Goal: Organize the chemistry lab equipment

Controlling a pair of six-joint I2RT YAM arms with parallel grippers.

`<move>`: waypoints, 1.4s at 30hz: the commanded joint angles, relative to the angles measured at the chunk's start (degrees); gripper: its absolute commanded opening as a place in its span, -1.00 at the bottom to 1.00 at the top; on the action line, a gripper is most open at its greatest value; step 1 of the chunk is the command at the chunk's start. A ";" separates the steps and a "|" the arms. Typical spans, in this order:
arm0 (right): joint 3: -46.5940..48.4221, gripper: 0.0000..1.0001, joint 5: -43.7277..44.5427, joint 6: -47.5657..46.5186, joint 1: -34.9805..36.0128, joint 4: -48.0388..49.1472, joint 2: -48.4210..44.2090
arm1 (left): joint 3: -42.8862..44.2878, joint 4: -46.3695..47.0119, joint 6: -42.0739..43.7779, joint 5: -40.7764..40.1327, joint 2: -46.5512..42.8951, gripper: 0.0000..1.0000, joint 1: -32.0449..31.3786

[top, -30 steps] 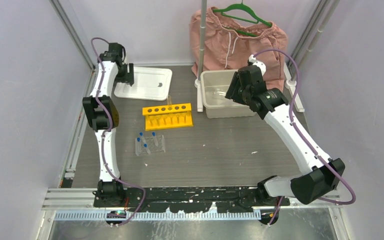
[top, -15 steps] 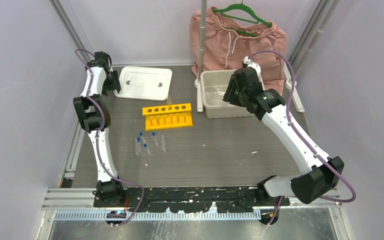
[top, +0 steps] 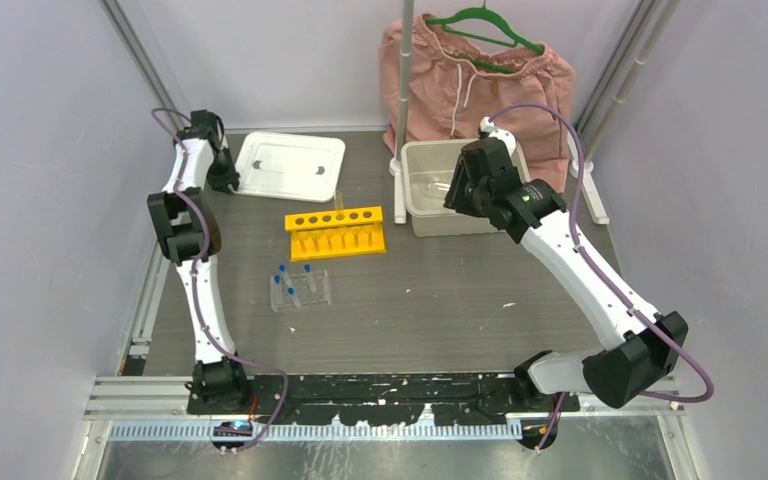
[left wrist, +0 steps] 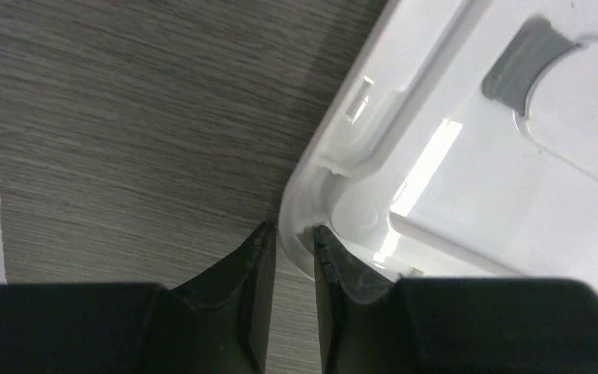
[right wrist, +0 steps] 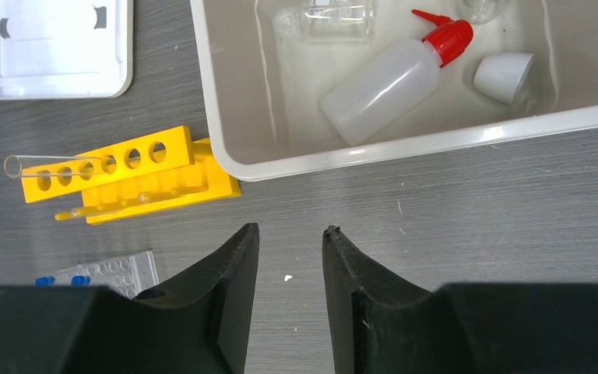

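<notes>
Right jaws are part open and empty, hovering above the counter (right wrist: 475,210) just off the near wall of the tub (right wrist: 226,148). The tub sits by the far edge, right of centre. A squeeze bottle (right wrist: 389,82), cup (right wrist: 502,76) and beaker (right wrist: 339,19) are seen inside.

- **Bottle:** judged light, soft and slick, best pinched gently mid-body.
- **Beaker:** fragile glass, best taken by the wall, over the rim.

Yellow rack (right wrist: 124,175) and clear rack (right wrist: 113,273) are set left of centre. One tube (right wrist: 47,165) stands upright in the yellow rack and is unlikely to roll.

Left jaws are nearly closed astride the rim of the lid (left wrist: 475,156) at the near left corner. An actual pinch cannot be told.
</notes>
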 commanded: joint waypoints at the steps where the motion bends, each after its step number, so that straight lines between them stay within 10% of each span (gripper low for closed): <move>1: 0.38 -0.18 1.77 -0.32 0.90 0.51 -1.85 | -2.85 3.66 -2.71 0.93 -2.04 -0.50 0.86; 10: 0.20 -0.19 2.27 -0.49 1.92 0.43 -1.46 | -8.91 5.57 -3.13 -1.27 -6.35 -1.00 0.87; 42: -3.13 -0.22 2.36 -0.80 5.00 0.06 -8.09 | -11.17 31.91 20.23 -23.12 -28.05 -1.00 -14.78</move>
